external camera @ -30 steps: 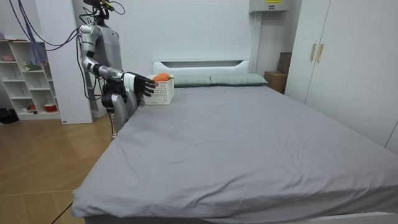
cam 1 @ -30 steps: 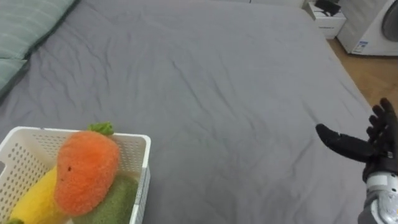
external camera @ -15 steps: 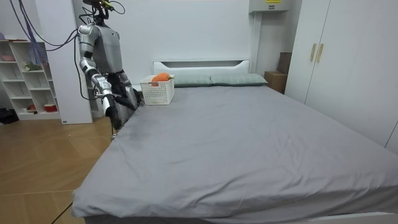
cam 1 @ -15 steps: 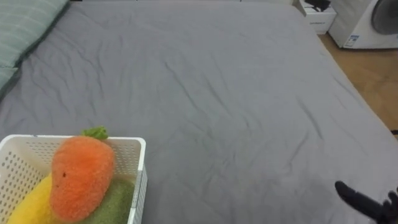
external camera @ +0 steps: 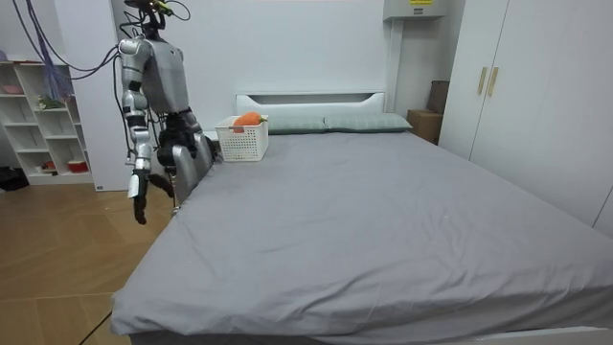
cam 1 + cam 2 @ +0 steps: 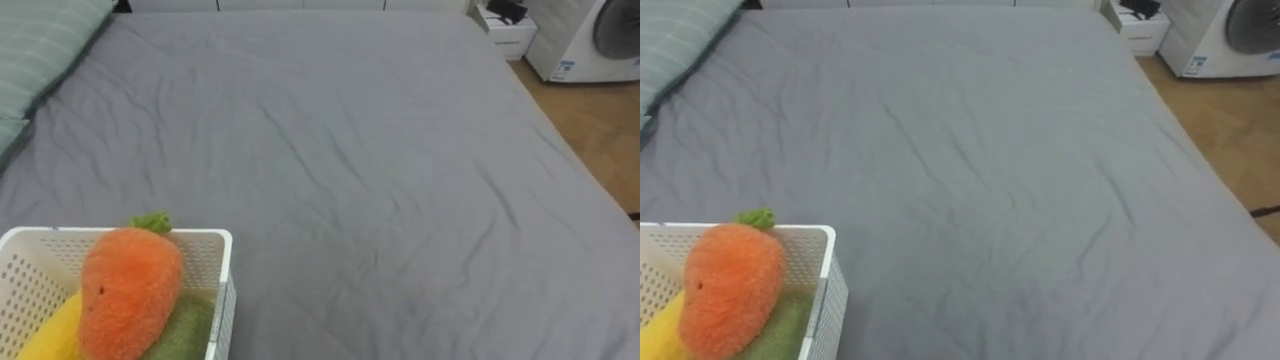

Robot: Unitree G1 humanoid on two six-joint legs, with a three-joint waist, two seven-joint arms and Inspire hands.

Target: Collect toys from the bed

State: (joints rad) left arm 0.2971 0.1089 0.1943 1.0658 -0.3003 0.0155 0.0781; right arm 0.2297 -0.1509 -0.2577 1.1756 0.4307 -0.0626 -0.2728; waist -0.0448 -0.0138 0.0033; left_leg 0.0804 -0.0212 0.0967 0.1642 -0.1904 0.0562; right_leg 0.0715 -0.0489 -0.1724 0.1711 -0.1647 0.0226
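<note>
pillow (image 6: 40, 45), striped pale green, lies at ten o'clock in the eye views, at the head end of the bed (image 6: 350, 170). at seven o'clock a white lattice basket (image 6: 226, 290) stands on the grey sheet, and the toys are in it. an orange plush carrot (image 6: 128, 290) with a green tuft lies on top. a yellow plush (image 6: 50, 335) sits at its eight o'clock and a green plush (image 6: 185, 325) at its four o'clock. the creased sheet spreads from the centre out to three o'clock. at one o'clock, past the bed's far corner, a small white cabinet (image 6: 505, 22) stands on the wooden floor (image 6: 600, 120). a white appliance (image 6: 590, 40) with a round door stands just at the cabinet's three o'clock.

in the room view an open white shelf unit (image 5: 38, 115) stands at nine o'clock. the robot stands upright at ten o'clock, on the floor beside the bed near its head end. its right arm hangs straight down, and the right hand (image 5: 140, 203) is off the bed, just outside the mattress edge. its fingers are released, pointing at the floor and grasping nothing. the basket sits on the bed just at the robot's three o'clock, the carrot poking above the rim. a white headboard (image 5: 311, 101) is at twelve o'clock, and a pale wardrobe (image 5: 527, 96) stands at two o'clock.
</note>
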